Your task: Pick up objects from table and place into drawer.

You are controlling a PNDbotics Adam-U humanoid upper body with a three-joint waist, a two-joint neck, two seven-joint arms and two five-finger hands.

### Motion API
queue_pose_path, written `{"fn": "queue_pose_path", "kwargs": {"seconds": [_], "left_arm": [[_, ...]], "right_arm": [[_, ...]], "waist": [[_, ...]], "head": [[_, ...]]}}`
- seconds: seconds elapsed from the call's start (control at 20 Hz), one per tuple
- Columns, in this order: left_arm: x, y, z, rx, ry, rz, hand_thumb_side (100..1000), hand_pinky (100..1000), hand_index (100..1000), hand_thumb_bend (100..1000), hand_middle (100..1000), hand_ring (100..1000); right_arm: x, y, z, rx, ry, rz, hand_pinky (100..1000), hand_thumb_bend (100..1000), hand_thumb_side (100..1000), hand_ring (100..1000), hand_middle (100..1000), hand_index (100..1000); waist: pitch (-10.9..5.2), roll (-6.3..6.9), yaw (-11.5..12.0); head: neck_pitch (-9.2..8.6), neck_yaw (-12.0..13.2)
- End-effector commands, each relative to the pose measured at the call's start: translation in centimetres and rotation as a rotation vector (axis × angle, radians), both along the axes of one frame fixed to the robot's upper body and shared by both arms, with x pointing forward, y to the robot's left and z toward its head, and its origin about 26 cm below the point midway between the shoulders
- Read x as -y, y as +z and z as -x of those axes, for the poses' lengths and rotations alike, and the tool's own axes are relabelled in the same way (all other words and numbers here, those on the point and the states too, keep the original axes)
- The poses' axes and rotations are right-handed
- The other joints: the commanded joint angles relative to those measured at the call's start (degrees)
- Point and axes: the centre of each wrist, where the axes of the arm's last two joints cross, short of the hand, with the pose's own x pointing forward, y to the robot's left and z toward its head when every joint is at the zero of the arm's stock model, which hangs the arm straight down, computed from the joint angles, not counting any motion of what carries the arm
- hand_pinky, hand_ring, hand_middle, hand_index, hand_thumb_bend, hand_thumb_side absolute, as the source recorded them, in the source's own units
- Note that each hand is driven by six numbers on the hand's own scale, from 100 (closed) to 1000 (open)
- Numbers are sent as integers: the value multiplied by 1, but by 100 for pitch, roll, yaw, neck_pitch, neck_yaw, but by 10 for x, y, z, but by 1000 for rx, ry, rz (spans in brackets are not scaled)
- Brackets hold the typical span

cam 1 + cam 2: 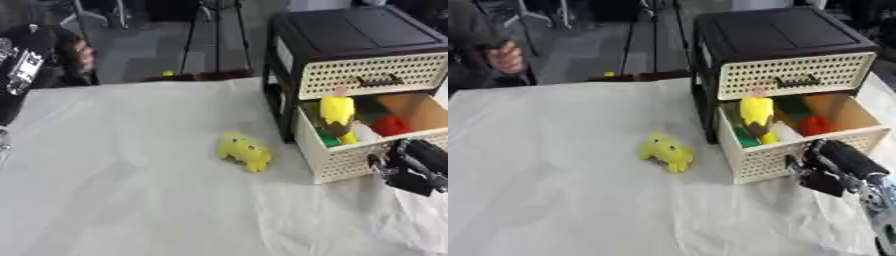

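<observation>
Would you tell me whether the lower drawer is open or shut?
Open: the lower drawer is pulled out from the cabinet, showing toys inside.

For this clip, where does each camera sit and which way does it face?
Left eye view: in the robot's head, looking down at the white-covered table; the right hand shows at the right edge by the open drawer.
Right eye view: beside it in the head, aimed the same way; more of the right hand and its forearm shows here.
Shared: the yellow toy on the cloth, the black drawer cabinet and the open lower drawer holding colourful objects. The left hand shows only in the left eye view, at the left edge.
</observation>
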Motion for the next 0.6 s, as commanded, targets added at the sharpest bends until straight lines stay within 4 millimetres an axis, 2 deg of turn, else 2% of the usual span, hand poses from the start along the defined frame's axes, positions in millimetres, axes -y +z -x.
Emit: {"fn": "queue_pose_path", "kwargs": {"seconds": [0.05, 0.35, 0.6], "left_arm": [[0, 8, 0, 22, -7, -14, 854, 495, 687, 265, 480, 502], [0, 7, 0, 20, -12, -12, 854, 496, 687, 263, 480, 500], [0, 6, 0, 19, -15, -9, 856, 496, 687, 260, 480, 499]], "right_arm": [[-8, -5, -4, -17, 11, 10, 273, 100, 1000, 456, 490, 662], [-8, -6, -11, -21, -9, 23, 271, 100, 1000, 453, 486, 662], [-8, 2, -17, 3, -27, 19, 270, 100, 1000, 453, 487, 660]], "waist": [[-29, 9, 54], [-34, 18, 123], [-38, 44, 193]], "head": [[55, -17], [51, -28], [59, -47]]}}
